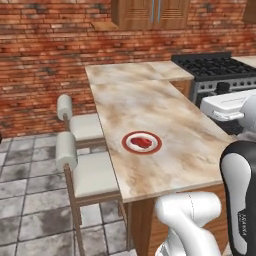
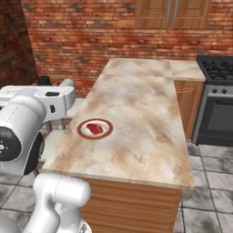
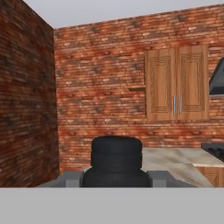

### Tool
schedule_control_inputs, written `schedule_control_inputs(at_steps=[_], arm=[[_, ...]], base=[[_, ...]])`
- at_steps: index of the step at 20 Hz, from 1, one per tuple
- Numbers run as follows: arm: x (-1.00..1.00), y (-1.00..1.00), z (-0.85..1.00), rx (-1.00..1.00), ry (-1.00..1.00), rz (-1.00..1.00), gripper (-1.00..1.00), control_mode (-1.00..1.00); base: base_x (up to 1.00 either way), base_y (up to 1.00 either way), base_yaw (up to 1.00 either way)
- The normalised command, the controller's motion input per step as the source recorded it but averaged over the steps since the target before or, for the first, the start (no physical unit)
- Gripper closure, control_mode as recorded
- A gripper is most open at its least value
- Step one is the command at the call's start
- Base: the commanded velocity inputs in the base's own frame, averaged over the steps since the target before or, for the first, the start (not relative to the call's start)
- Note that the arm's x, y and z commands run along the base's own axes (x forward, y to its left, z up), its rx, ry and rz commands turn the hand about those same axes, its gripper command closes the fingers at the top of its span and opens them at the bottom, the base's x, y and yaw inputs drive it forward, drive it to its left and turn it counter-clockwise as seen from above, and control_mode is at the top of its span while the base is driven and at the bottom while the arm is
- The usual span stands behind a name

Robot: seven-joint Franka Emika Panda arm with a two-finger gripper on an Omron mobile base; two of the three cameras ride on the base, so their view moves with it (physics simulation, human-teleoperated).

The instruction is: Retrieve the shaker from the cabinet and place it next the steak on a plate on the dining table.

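Black shaker nearest of all in the hand view, seated upright between the grey fingers of the end effector, clenched on it from both sides, ribbed body filling the gap. White arm segments low in the foreground of both base views, hand itself in view there, raised beside the counter. Next out, beige marbled counter of the dining island, wooden plank side below its near edge. On that stone top, toward the stool side, red-rimmed white plate with the reddish-brown steak lying flat at its centre. Shaker well apart from plate and steak, held up in the air rather than resting on the stone. Two pale cushioned stools tucked along the counter's left flank, grey tiled floor beneath. Farther on, black stove at the right. Farthest, red brick wall carrying the wood-grain cabinet, both doors closed, metal handles meeting at the middle, small wooden shelf jutting at its left side.
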Motion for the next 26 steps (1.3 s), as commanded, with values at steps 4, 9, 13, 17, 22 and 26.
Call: schedule_control_inputs(at_steps=[4,9,13,17,22,26], arm=[[0.00,0.00,0.00,0.00,0.00,0.00,1.00,1.00],[0.00,0.00,0.00,0.00,0.00,0.00,1.00,1.00],[0.11,0.03,-0.33,0.00,0.11,0.00,1.00,-1.00],[0.52,0.00,-0.66,0.00,0.20,0.09,1.00,-1.00],[0.34,0.00,-0.66,0.00,0.09,0.33,1.00,-1.00],[0.33,0.00,-0.60,0.00,0.00,0.50,1.00,-1.00]], base=[[-0.67,0.06,-0.15],[-0.47,0.17,-0.03],[0.00,0.04,0.00],[0.00,0.00,0.00],[0.00,0.00,0.00],[0.00,0.00,0.00]])
